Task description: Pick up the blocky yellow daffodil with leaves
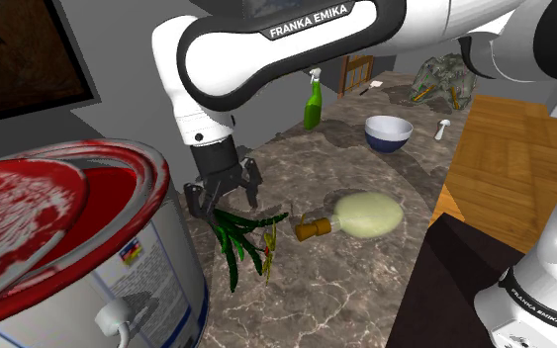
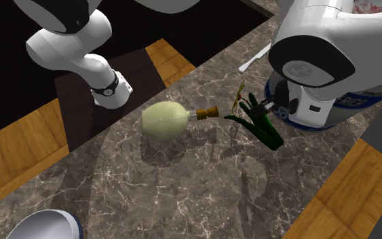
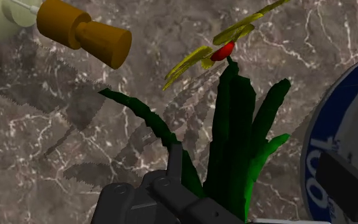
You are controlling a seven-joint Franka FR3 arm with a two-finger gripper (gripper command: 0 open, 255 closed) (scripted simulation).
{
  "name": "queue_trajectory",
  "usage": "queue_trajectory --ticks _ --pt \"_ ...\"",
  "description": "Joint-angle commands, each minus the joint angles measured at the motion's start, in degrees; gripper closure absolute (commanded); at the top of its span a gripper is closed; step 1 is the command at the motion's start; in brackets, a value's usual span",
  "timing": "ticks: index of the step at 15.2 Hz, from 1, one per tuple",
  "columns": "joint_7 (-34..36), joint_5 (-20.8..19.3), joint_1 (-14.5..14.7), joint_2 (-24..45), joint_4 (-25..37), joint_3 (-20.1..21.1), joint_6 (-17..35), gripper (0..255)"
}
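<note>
The daffodil [image 1: 243,235] lies flat on the marble counter, with dark green leaves and a small yellow flower with a red centre [image 1: 266,260]. My black gripper [image 1: 225,205] hangs open just over the base of the leaves, fingers spread to either side and nothing clasped. In the second exterior view the daffodil [image 2: 256,117] lies beside the paint can, and the white arm hides most of the hand. The wrist view looks along the leaves [image 3: 236,146] to the yellow petals [image 3: 199,56] at their far end.
A big paint can with a red lid [image 1: 63,213] stands close beside the daffodil. A pale green flask [image 1: 368,214] with a brown cork [image 1: 312,229] lies on the other side. Farther back are a green spray bottle [image 1: 313,100], a bowl [image 1: 389,131] and a white spoon [image 1: 442,128].
</note>
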Motion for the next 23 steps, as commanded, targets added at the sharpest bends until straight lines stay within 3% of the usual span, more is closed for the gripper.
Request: queue_trajectory --ticks 1,5,6,15,23 --pt "-0.1 -0.13 0.0 0.35 -0.99 -0.09 1.33 0" --pt "-0.23 -0.31 -0.02 0.81 -2.31 -0.22 3.06 0" --pt "-0.24 -0.31 -0.02 0.82 -2.31 -0.22 3.06 255" --pt "-0.23 -0.31 -0.02 0.81 -2.31 -0.22 3.06 255" --pt "0.24 0.15 0.13 -0.34 2.2 0.15 -2.46 255"
